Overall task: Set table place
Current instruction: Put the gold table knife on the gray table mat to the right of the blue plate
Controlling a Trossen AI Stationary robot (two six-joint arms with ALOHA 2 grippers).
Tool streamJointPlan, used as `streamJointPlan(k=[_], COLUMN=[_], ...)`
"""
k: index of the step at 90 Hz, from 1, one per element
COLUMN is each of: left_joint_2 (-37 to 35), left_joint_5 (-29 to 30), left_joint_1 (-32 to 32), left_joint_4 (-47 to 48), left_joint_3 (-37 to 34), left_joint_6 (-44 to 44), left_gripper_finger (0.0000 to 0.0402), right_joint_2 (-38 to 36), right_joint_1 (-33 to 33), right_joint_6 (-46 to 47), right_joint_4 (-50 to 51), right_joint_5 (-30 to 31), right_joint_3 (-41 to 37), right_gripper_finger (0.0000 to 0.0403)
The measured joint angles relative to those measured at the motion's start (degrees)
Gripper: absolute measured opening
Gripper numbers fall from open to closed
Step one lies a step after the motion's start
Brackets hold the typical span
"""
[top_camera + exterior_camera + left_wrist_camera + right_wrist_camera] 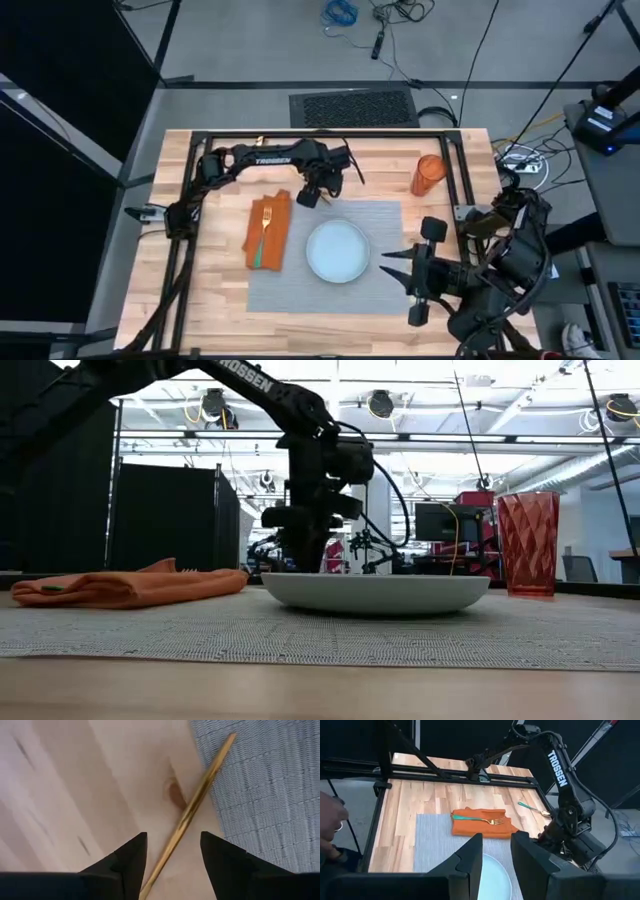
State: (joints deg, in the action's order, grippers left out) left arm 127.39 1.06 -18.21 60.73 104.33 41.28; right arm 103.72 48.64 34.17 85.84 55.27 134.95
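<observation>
Plate (338, 251), napkin (268, 231) and fork (264, 227) are down; your left claw (171, 865), fingers apart, straddles a gold utensil (195, 807) lying on the worktop (90, 785).

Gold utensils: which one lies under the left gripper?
The gold utensil on the table at the placemat's edge, between the fingers of the left gripper; the fork lies on the napkin.

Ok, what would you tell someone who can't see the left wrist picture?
A thin gold utensil lies slanted on the wooden table, between the open left pincer fingers. Its far end reaches the grey woven placemat.
</observation>
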Motion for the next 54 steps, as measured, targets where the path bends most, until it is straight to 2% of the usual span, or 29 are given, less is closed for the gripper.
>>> streamJointPlan(k=[19,54], left_joint_2=[0.0,-0.02], left_joint_5=[-1.27,-1.49], left_joint_1=[-0.03,-0.03], left_joint_4=[0.17,-0.45], left_joint_3=[0.0,-3.37], left_joint_6=[0.0,0.54], left_gripper_finger=[0.0146,0.0144], right_joint_2=[0.0,-0.02], right_joint_1=[0.0,0.0], right_joint_6=[0.17,0.74], right_joint_4=[0.0,-0.04], right_joint_5=[0.13,0.13], right_joint_3=[0.01,0.01], right_gripper_finger=[0.0086,0.0086])
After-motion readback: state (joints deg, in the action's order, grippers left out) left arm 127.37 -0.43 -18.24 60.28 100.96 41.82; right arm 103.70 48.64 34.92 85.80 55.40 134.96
